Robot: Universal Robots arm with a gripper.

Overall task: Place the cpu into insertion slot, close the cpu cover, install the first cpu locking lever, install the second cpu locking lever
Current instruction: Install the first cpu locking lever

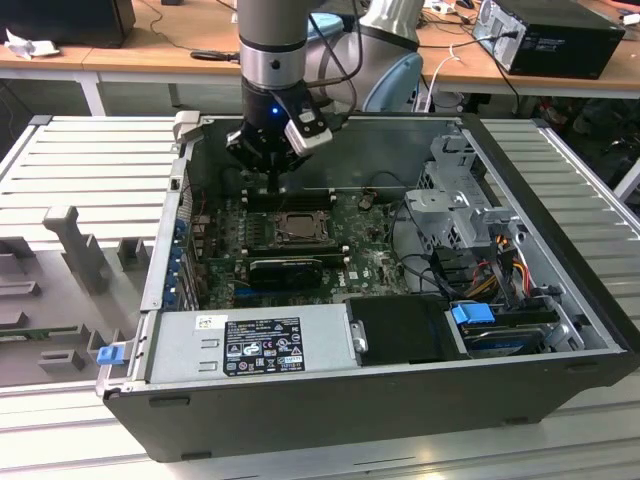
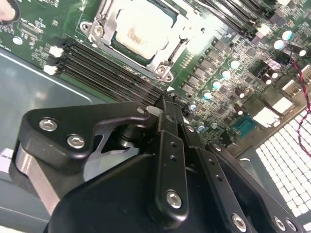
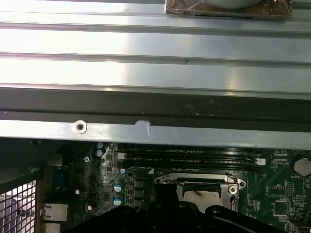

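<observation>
The cpu (image 1: 298,228) lies silver face up in the insertion slot (image 1: 279,239) in the middle of the motherboard. The cpu cover (image 2: 103,28) lies flat as a metal frame around the cpu (image 2: 137,26), and a thin wire lever (image 2: 181,44) runs along one side of it. My gripper (image 1: 277,187) hangs just behind the slot, over the long memory slots (image 1: 287,198), with its black fingers (image 2: 171,127) pressed together and nothing between them. In the first wrist view, the cpu (image 3: 200,196) and the cover (image 3: 194,180) sit just past the gripper body.
The open computer case (image 1: 540,330) walls the board in on all sides. A grey power supply (image 1: 250,345) sits at the near edge, with a black ribbed card (image 1: 285,268) beside the slot. At the exterior view's right are a metal drive cage (image 1: 455,200) and cables (image 1: 500,265).
</observation>
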